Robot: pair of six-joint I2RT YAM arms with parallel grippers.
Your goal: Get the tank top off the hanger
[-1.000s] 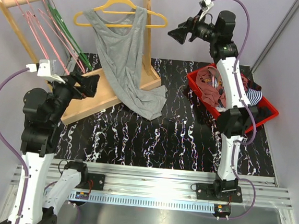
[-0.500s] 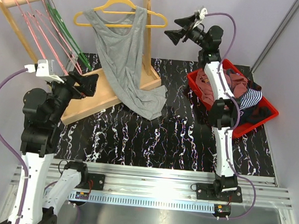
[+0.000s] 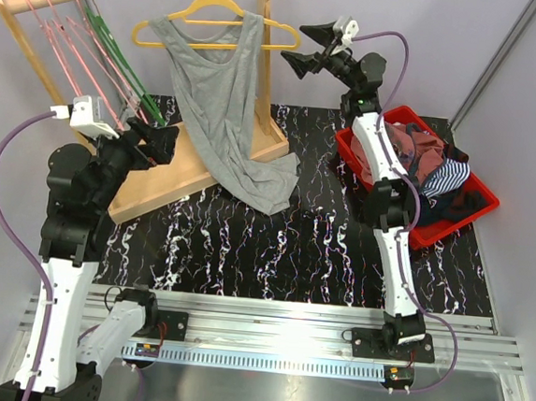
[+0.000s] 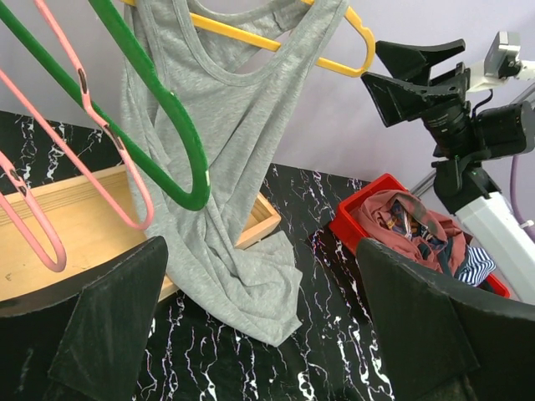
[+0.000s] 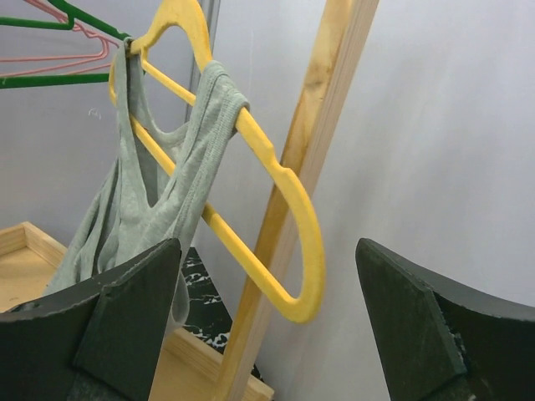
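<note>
Tank top [image 3: 215, 111] hangs on yellow hanger [image 3: 230, 11]. We see hem on table [image 3: 245, 245] from top; right wrist shows 1 strap [image 5: 219, 104] wrapping hanger arm. Left gripper [image 3: 166, 135], right gripper [image 3: 294, 49]: both agape, empty.

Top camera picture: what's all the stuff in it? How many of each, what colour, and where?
tank top: one, grey, hanging on the yellow hanger, hem draped over the rack's base
yellow hanger: one, yellow, on the rack
pink hangers: several, pink, left end of rack
green hanger: at least one, green, beside the pink ones
wooden rack: one, light wood, far left
red bin: one, red, right side
clothes: pile, maroon and striped, in the bin
table: one, black marbled
left gripper: one, black, open, near the rack
right gripper: one, black, open, beside the hanger's end
</note>
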